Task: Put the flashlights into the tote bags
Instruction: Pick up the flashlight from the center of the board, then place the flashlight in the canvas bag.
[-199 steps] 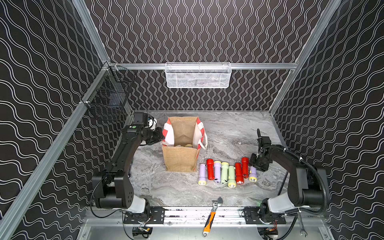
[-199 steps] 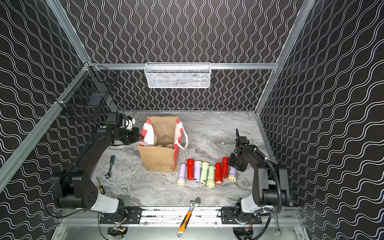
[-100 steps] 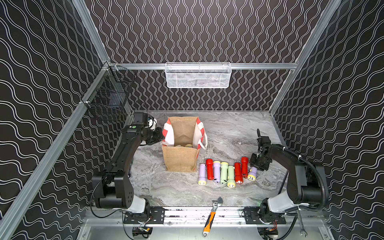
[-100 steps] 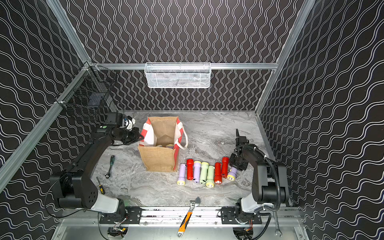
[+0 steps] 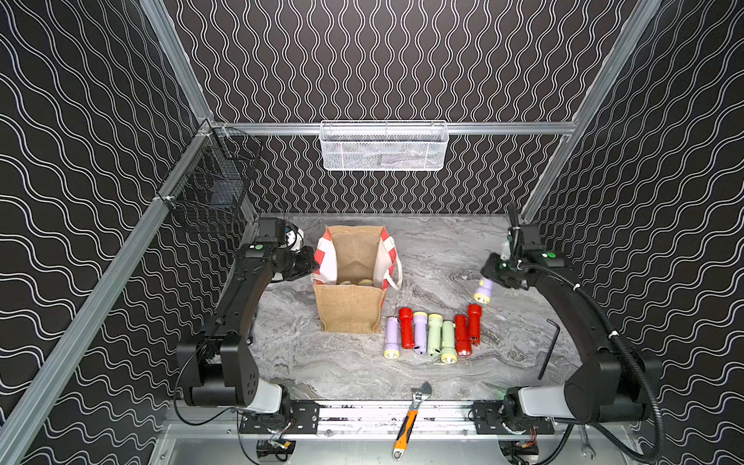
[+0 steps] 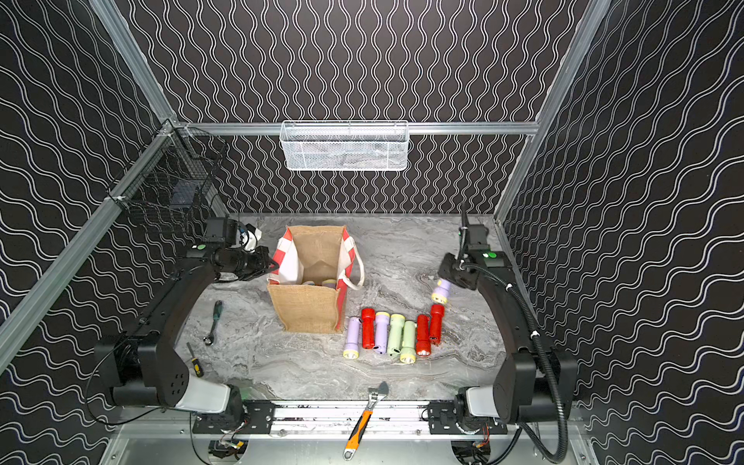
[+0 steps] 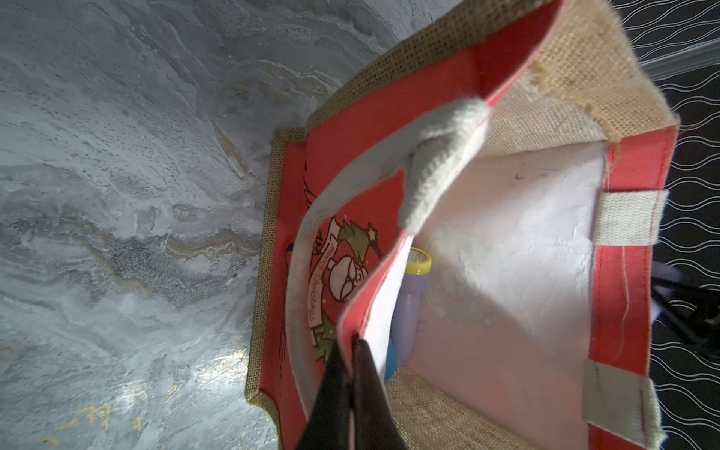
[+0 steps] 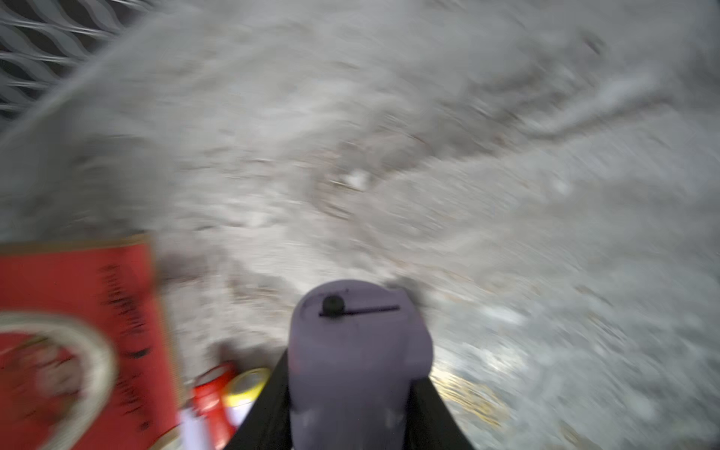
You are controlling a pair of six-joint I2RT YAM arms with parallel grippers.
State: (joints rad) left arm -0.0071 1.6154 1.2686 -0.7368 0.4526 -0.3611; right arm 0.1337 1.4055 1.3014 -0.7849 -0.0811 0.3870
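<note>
Flashlights lie seven in a row on the counter, just right of the near corner of the tote bag. From left to right they are lilac, red, lilac, two pale green and two red, side by side, each lying lengthwise from near to far.

My right tool is clenched on an eighth, a lilac flashlight with a pale yellow head. I hold it clear of the counter beyond the right end of the row, with the head tilted down. The blurred right wrist view shows its lilac body between my two dark fingers.

The tote bag stands upright at mid-counter with its mouth open. My left tool is pinched tight on the bag's left rim, its tips meeting on the red-and-white edge in the left wrist view. More flashlights lie inside the bag, one of them lilac with a yellow head.

An orange-handled wrench lies on the near rail.
</note>
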